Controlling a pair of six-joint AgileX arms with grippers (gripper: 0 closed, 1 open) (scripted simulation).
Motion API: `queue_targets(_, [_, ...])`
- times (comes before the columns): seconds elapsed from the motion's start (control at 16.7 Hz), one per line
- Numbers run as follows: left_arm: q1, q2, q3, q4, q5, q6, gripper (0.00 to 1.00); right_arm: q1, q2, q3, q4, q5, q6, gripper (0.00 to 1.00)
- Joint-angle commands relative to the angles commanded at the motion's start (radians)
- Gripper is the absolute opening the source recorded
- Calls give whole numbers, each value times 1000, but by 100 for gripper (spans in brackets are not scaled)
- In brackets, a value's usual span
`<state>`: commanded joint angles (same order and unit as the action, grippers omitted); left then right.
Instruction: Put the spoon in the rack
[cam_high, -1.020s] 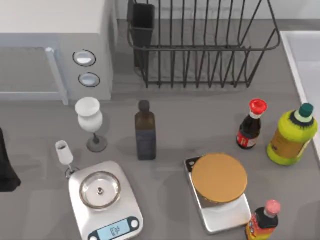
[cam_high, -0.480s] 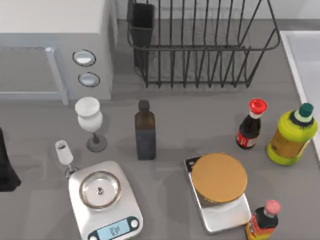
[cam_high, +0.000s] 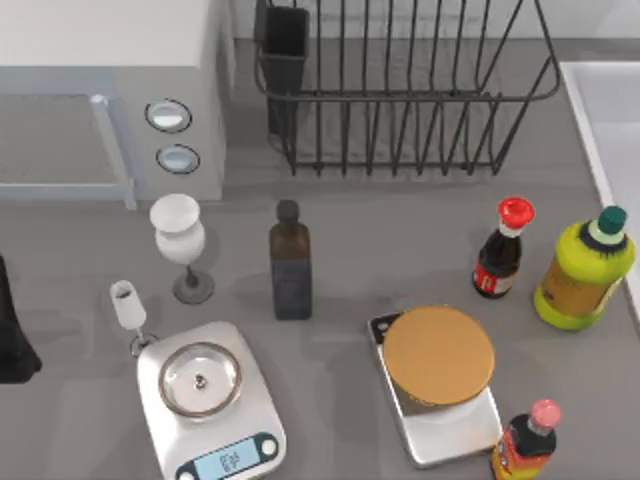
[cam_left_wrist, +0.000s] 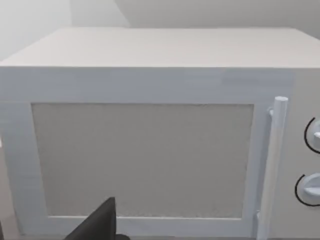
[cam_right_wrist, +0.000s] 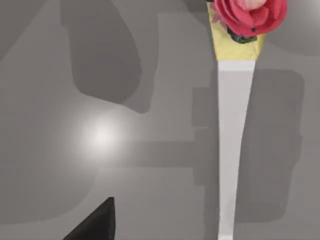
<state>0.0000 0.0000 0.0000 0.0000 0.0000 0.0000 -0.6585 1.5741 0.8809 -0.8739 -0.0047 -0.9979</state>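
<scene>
The rack (cam_high: 400, 95), black wire with upright bars and a black utensil cup (cam_high: 285, 45) at its left corner, stands at the back centre of the table. In the right wrist view a long white tapered strip (cam_right_wrist: 232, 150) lies on the grey table below a red rose on a yellow piece joined to its top end; I cannot tell whether it is the spoon. A dark part of my right gripper (cam_right_wrist: 95, 222) shows at that view's edge, apart from the strip. My left arm (cam_high: 10, 335) is parked at the table's left edge, and its gripper (cam_left_wrist: 100, 225) faces the microwave door (cam_left_wrist: 142, 160).
A white microwave (cam_high: 110, 90) fills the back left. A wine glass (cam_high: 180, 240), a dark bottle (cam_high: 290, 265), a small glass (cam_high: 127, 305) and two scales (cam_high: 210, 400) (cam_high: 435, 400) crowd the middle. Sauce bottles (cam_high: 500, 250) (cam_high: 582, 270) (cam_high: 525, 445) stand at the right.
</scene>
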Motion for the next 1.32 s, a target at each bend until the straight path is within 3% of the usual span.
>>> queue_targets(0.3, [0,0,0,0,0,0,100,1,113,-124,242,0,3,100])
queue_targets(0.66, [0,0,0,0,0,0,100,1,135,-146,280,0,3,100])
queue_targets(1.32, [0,0,0,0,0,0,100,1,135,-146,280,0,3,17])
